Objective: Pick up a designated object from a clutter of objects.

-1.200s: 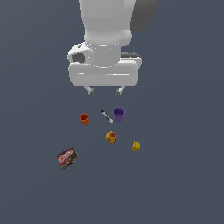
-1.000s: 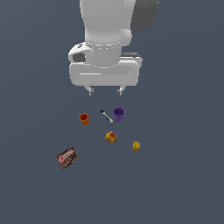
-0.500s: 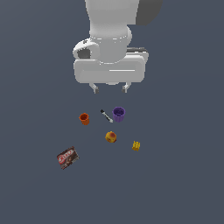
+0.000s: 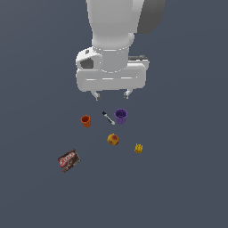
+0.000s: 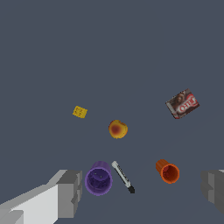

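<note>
I observe my gripper [image 4: 111, 94] with jaws apart, holding nothing, hanging above the clutter; the yellow-orange ball [image 4: 113, 140] lies between orange cup [image 4: 85, 120] and yellow block [image 4: 139, 148].

Only text: white lettering on the brown-red packet [image 4: 68, 160] [image 5: 182, 104], too blurred to read. No legible labels, numbers or signs elsewhere.

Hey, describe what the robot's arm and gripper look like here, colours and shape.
The arm is a thick, glossy white cylinder with a dark grey patch at its upper side. It ends in a wide, rounded white gripper body with a dark recess near the wrist. Two short light-grey jaws stick down from it; the wrist view shows them as blocky grey pieces.
</note>
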{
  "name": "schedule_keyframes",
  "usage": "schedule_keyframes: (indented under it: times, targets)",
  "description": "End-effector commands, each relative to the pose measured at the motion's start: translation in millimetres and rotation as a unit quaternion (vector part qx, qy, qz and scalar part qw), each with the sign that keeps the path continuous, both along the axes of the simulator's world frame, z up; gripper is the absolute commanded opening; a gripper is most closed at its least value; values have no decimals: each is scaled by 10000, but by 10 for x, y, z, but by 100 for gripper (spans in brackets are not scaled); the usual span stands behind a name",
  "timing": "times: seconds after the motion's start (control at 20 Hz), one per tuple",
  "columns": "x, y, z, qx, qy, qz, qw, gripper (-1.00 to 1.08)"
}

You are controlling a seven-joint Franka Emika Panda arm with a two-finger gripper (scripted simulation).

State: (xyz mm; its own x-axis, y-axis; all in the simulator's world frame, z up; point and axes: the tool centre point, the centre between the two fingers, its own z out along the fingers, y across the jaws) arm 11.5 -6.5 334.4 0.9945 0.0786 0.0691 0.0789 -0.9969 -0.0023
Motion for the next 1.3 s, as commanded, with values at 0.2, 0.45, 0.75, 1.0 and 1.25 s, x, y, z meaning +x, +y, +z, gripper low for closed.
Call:
schedule_keyframes:
  times: [0.2, 0.45, 0.75, 1.0, 1.25]
  targets:
    - [70, -11, -270, -75, 39, 585, 9983, 100]
    - [131, -21, -563, -141, 82, 1223, 9924, 100]
    - [182, -28, -936, -204, 136, 2023, 9790, 100]
    - [203, -29, -1249, -238, 179, 2684, 9628, 100]
    - [205, -25, -1561, -255, 217, 3335, 9421, 100]
